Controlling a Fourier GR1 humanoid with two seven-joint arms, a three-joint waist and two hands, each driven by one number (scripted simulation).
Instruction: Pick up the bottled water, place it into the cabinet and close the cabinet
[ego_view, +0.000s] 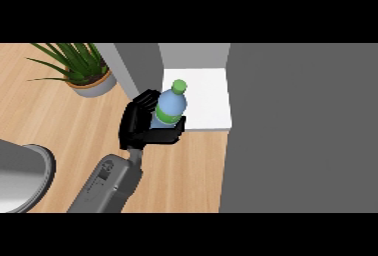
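Wooden floor (66, 125), light grain, seen from above. Cabinet (199, 100): white interior floor showing, grey door panel (303, 130) filling the right side. Potted plant (85, 70) at upper left. Grey rounded object (22, 175) at left edge, kind unclear. Bottled water (171, 104): blue body, green cap and band, upright at the cabinet's front edge. One hand (144, 125), which side unclear, fingers curled round the bottle.
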